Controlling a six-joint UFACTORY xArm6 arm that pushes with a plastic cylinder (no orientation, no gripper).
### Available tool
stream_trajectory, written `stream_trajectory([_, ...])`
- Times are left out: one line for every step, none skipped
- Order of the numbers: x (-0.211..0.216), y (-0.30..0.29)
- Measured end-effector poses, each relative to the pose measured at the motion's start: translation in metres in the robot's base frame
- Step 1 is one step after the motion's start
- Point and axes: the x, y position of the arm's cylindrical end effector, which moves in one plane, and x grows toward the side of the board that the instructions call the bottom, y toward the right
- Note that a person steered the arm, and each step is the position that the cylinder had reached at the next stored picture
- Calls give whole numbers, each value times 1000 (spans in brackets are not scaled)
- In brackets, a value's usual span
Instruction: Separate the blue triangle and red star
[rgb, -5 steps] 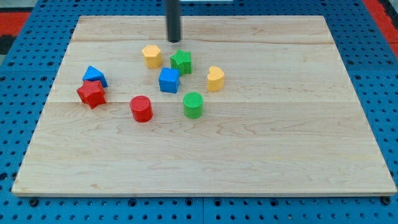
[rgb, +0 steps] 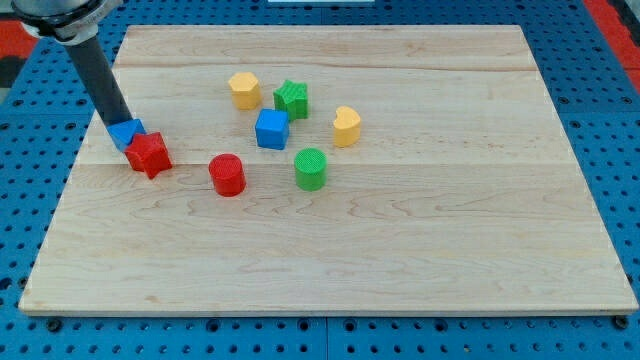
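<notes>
The blue triangle (rgb: 127, 134) sits near the board's left edge, touching the red star (rgb: 149, 154) just below and to its right. My tip (rgb: 116, 123) is at the blue triangle's upper left side, touching it, and the rod leans up toward the view's top left. The triangle hides the rod's tip.
A red cylinder (rgb: 227, 174), green cylinder (rgb: 311, 168), blue cube (rgb: 271, 129), green star (rgb: 292, 98), yellow hexagon (rgb: 244, 89) and yellow heart (rgb: 346, 125) lie in the board's middle. The wooden board (rgb: 330, 250) rests on a blue pegboard.
My tip moved from the board's top middle to the far left, onto the blue triangle. The triangle shifted slightly left and down, staying against the red star.
</notes>
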Motion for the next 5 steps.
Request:
stream_trajectory([5, -22])
stream_trajectory([31, -53])
stream_trajectory([61, -54])
stream_trajectory([61, -27])
stream_trajectory([40, 9])
